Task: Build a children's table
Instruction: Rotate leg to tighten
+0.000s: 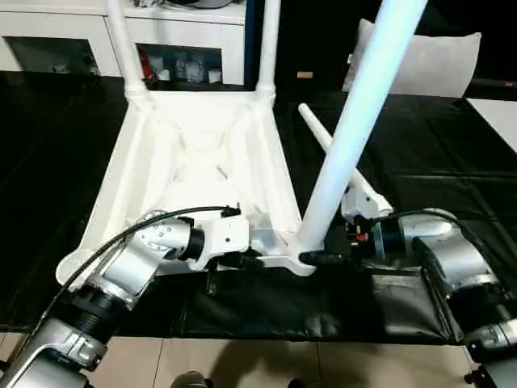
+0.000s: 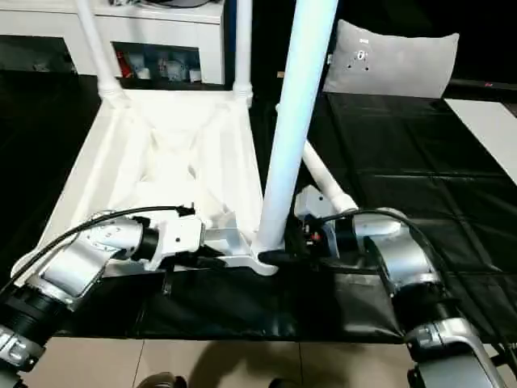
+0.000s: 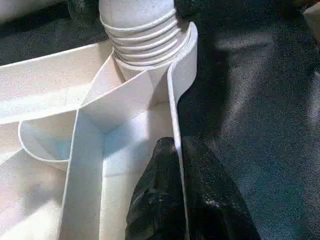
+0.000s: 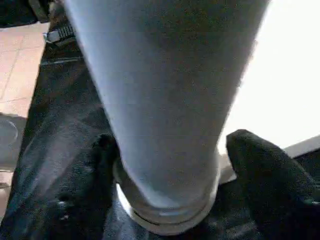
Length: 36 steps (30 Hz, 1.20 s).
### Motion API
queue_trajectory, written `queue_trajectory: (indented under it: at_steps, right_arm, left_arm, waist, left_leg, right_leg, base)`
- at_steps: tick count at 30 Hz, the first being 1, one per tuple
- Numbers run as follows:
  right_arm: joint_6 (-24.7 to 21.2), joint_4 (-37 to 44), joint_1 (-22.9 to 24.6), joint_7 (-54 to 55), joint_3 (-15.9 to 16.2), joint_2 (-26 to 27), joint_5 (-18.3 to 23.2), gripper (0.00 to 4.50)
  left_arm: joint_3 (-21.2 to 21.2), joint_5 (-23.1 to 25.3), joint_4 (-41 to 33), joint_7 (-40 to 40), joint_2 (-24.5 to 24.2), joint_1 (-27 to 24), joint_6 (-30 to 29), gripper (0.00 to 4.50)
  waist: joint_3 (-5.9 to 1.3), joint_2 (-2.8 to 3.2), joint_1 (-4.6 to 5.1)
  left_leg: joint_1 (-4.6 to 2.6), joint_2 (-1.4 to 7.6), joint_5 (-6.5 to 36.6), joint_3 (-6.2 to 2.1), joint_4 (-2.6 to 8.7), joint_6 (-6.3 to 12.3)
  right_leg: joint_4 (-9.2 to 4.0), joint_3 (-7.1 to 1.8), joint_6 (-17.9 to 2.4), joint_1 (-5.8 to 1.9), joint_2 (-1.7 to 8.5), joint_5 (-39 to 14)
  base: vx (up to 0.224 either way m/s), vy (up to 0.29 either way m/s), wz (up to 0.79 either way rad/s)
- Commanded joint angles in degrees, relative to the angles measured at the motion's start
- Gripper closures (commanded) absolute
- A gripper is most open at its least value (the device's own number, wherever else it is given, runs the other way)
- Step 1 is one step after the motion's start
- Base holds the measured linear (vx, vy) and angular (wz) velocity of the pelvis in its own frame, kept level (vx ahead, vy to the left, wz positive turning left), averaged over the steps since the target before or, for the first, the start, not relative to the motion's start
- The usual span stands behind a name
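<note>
A large bench covered in glossy black plastic sheeting [image 1: 404,162] fills most of the scene. Beyond its far edge stands a white cabinet with open shelves [image 1: 182,32] holding small cluttered items, too small to identify. A pale grey rectangular cushion [image 1: 428,61] leans near the far right corner. Beige tiled floor [image 1: 242,364] shows below the near edge.

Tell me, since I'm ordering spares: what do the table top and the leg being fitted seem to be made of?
The table top looks like white moulded plastic: thin ribs and a smooth, slightly glossy rim. The leg seems a matching white plastic tube, smooth, with moulded threads at its base.
</note>
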<state>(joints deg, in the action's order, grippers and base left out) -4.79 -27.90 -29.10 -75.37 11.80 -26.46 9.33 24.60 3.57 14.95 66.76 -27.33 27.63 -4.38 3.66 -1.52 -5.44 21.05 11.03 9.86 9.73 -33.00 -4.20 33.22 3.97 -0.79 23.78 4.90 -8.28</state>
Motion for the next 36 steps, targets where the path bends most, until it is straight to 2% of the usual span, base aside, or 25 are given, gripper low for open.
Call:
queue_trajectory:
  at_steps: [1, 3, 5, 11, 14, 15, 17, 20, 21, 22, 23, 24, 26, 27, 28, 29, 30, 31, 33, 34, 36]
  right_arm:
    - [0.27, -0.49, -0.64, -0.46, 0.04, -0.14, 0.27, 1.22]
    - [0.16, -0.74, -0.65, -0.58, 0.13, 0.08, 0.4, 1.33]
    - [0.02, -0.89, -0.45, -0.6, 0.38, 0.26, 0.39, 1.65]
    - [-0.74, -0.64, 0.79, 0.0, 0.82, 1.1, -0.02, 1.82]
    - [-3.85, 0.78, 1.89, 1.86, 0.09, 2.59, 1.16, 1.85]
    - [-5.4, 1.7, 2.35, 3.27, -0.2, 3.42, 1.53, 1.85]
    - [-8.35, 3.59, 3.1, 7.52, -0.8, 5.67, 1.86, 1.85]
    - [-12.21, 3.99, 2.83, 17.98, -2.57, 10.41, 0.87, 1.86]
    - [-13.29, 3.51, 2.4, 21.52, -3.75, 12.31, 1.13, 1.86]
    - [-13.29, 3.51, 2.4, 21.52, -3.75, 12.31, 1.13, 1.86]
    - [-13.65, 3.26, 2.2, 22.83, -4.13, 12.93, 1.1, 1.86]
    - [-15.53, 1.59, 0.9, 31.57, -5.83, 16.76, -0.31, 1.86]
    - [-15.82, 0.54, 0.07, 36.97, -6.15, 18.98, -2.0, 1.86]
    - [-16.44, 0.4, -0.12, 38.19, -6.32, 19.61, -2.18, 1.86]
    - [-16.96, 0.37, -0.23, 38.86, -6.46, 19.95, -2.21, 1.86]
    - [-16.35, 0.11, -0.3, 39.19, -6.38, 20.4, -2.27, 1.86]
    - [-16.08, 0.17, -0.29, 39.56, -6.32, 20.74, -2.36, 1.3]
    - [-15.77, 0.53, -0.08, 40.48, -6.73, 21.32, -2.33, 1.16]
    - [-16.05, 0.93, 0.06, 41.07, -7.15, 21.73, -2.23, 1.16]
    - [-16.02, 1.42, 0.33, 41.38, -7.45, 21.81, -2.2, 0.99]
    - [-16.04, 1.72, 0.48, 41.86, -7.68, 21.98, -2.33, 0.72]
  left_arm:
    - [3.04, 1.06, 0.05, 2.74, 0.11, 0.43, 1.65, 4.5]
    - [2.99, 0.97, 0.13, 2.87, 0.1, 0.37, 1.77, 4.5]
    - [3.01, 0.88, 0.16, 2.93, 0.05, 0.33, 1.82, 4.5]
    - [2.87, 0.71, 0.07, 2.98, 0.1, -0.08, 1.59, 4.5]
    - [2.27, -0.06, -0.32, 2.24, 0.79, -0.56, 0.14, 4.5]
    - [1.77, -0.41, -0.71, 1.39, 1.31, -0.67, -1.43, 4.5]
    - [0.48, -0.51, -1.31, -1.89, 2.88, -0.61, -5.26, 4.5]
    - [-1.77, 0.55, -2.04, -9.43, 6.23, -0.11, -11.91, 4.5]
    - [-2.92, 0.62, -2.2, -12.58, 8.0, 0.1, -14.82, 4.5]
    - [-2.92, 0.62, -2.2, -12.58, 8.0, 0.1, -14.82, 4.5]
    - [-3.32, 0.58, -2.21, -13.63, 8.65, 0.19, -15.75, 4.5]
    - [-5.66, 1.1, -1.88, -21.01, 13.04, 1.0, -21.0, 4.5]
    - [-7.31, 1.78, -0.94, -26.63, 16.28, 1.77, -23.32, 4.5]
    - [-7.84, 1.87, -0.71, -28.07, 17.22, 1.99, -23.92, 4.5]
    - [-8.15, 1.93, -0.59, -28.86, 17.79, 2.16, -24.32, 4.5]
    - [-8.61, 1.92, -0.08, -30.26, 18.85, 2.6, -24.43, 4.5]
    - [-8.94, 1.95, 0.17, -31.27, 19.61, 2.94, -24.75, 4.5]
    - [-9.18, 2.38, 0.41, -32.31, 20.28, 3.46, -24.73, 4.5]
    - [-9.36, 2.75, 0.26, -32.61, 20.55, 3.65, -25.14, 4.5]
    - [-9.23, 3.04, -0.14, -32.4, 20.36, 3.68, -25.44, 4.5]
    - [-9.14, 3.29, -0.57, -32.52, 20.35, 3.65, -26.03, 4.5]
  waist:
    - [-3.96, -0.24, 0.18]
    - [-4.05, -0.21, 0.11]
    - [-4.07, -0.22, 0.09]
    - [-4.21, -0.26, 0.09]
    - [-4.18, -0.33, 0.1]
    - [-4.12, -0.19, 0.15]
    - [-3.95, -0.3, 0.39]
    - [-3.07, 0.28, 1.15]
    - [-3.03, -0.06, 1.6]
    - [-2.97, -0.08, 2.14]
    - [-3.02, -0.17, 2.42]
    - [-2.86, 0.07, 3.1]
    - [-2.77, 0.26, 4.16]
    - [-2.84, 0.4, 4.85]
    - [-2.77, 0.85, 4.98]
    - [-2.89, 1.1, 5.47]
    - [-2.57, 1.35, 5.81]
    - [-2.38, 1.35, 5.89]
    - [-2.33, 0.98, 5.91]
    - [-2.25, 0.93, 5.9]
    - [-2.33, 1.11, 5.77]
  left_leg:
    - [-0.6, 2.07, 12.45, 0.02, 3.63, 3.25]
    - [-0.59, 2.07, 12.2, 0.05, 3.59, 3.27]
    - [-0.59, 2.05, 12.22, 0.05, 3.57, 3.23]
    - [-0.55, 2.0, 11.87, 0.06, 3.48, 3.07]
    - [-0.54, 1.98, 12.19, 0.05, 3.53, 2.8]
    - [-0.58, 2.0, 12.89, 0.01, 3.6, 2.51]
    - [-0.59, 1.93, 14.32, -0.04, 3.8, 1.84]
    - [-0.99, 1.68, 20.33, -0.44, 4.21, -0.5]
    - [-1.35, 1.36, 22.82, -0.74, 3.95, -1.22]
    - [-1.71, 1.08, 24.17, -0.95, 3.69, -1.45]
    - [-1.69, 0.97, 24.65, -1.1, 3.55, -1.28]
    - [-1.47, 1.05, 25.0, -1.2, 3.7, -1.18]
    - [-1.57, 1.06, 27.09, -1.55, 3.55, -1.47]
    - [-1.29, 1.16, 28.62, -1.91, 3.52, -1.11]
    - [-1.52, 1.44, 29.98, -2.1, 3.76, -1.04]
    - [-1.69, 1.88, 31.75, -2.36, 4.04, -0.54]
    - [-1.75, 2.47, 34.13, -2.56, 4.63, -0.32]
    - [-2.11, 2.47, 35.75, -2.46, 4.71, -0.32]
    - [-2.72, 1.74, 34.39, -2.13, 3.94, -0.29]
    - [-2.46, 1.52, 32.81, -2.07, 3.76, -0.08]
    - [-2.27, 1.64, 31.74, -2.1, 3.83, -0.03]
  right_leg:
    - [-3.03, -2.22, -11.75, -3.11, 2.98, -16.21]
    - [-2.95, -2.2, -12.0, -3.16, 2.98, -15.64]
    - [-2.93, -2.2, -12.02, -3.2, 2.98, -15.69]
    - [-2.84, -2.21, -12.1, -3.26, 2.99, -15.38]
    - [-2.88, -2.22, -11.72, -3.29, 2.97, -16.4]
    - [-3.03, -2.21, -11.46, -3.2, 3.0, -17.45]
    - [-3.32, -2.19, -10.63, -3.16, 2.91, -19.71]
    - [-4.29, -1.88, -8.05, -2.62, 2.84, -29.12]
    - [-5.15, -1.38, -5.59, -2.52, 3.08, -35.33]
    - [-6.04, -0.87, -3.62, -2.22, 3.19, -39.71]
    - [-6.35, -0.61, -2.69, -2.27, 3.2, -41.04]
    - [-6.56, -0.35, -2.26, -2.33, 3.11, -41.09]
    - [-7.2, 0.94, -1.56, -2.29, 2.91, -41.4]
    - [-7.64, 2.04, -0.73, -2.91, 3.15, -41.33]
    - [-7.84, 2.44, -0.71, -3.11, 3.08, -40.66]
    - [-8.01, 2.81, -1.29, -3.5, 3.24, -37.24]
    - [-7.84, 3.14, -2.17, -3.77, 3.2, -33.91]
    - [-8.0, 3.22, -2.32, -3.6, 3.23, -33.3]
    - [-8.71, 3.36, -2.11, -2.99, 3.8, -36.2]
    - [-9.01, 3.55, -1.53, -3.08, 4.03, -37.94]
    - [-8.92, 3.51, -1.34, -3.22, 4.16, -37.49]
  base:
    - [0.0, 0.0, 0.0]
    - [0.0, 0.0, 0.0]
    - [0.0, 0.0, 0.0]
    - [0.0, 0.0, 0.0]
    - [0.0, 0.0, 0.0]
    - [0.0, 0.0, 0.0]
    - [0.0, 0.0, 0.0]
    - [0.0, 0.0, 0.0]
    - [-0.058, 0.005, -0.08]
    - [-0.058, 0.005, -0.08]
    - [-0.052, 0.016, -0.08]
    - [0.0, 0.0, 0.0]
    - [0.0, 0.0, 0.0]
    - [0.0, 0.0, 0.0]
    - [0.0, 0.0, 0.0]
    - [0.0, 0.0, 0.0]
    - [0.0, 0.0, 0.0]
    - [0.0, 0.0, 0.0]
    - [0.0, 0.0, 0.0]
    - [0.0, 0.0, 0.0]
    - [0.0, 0.0, 0.0]
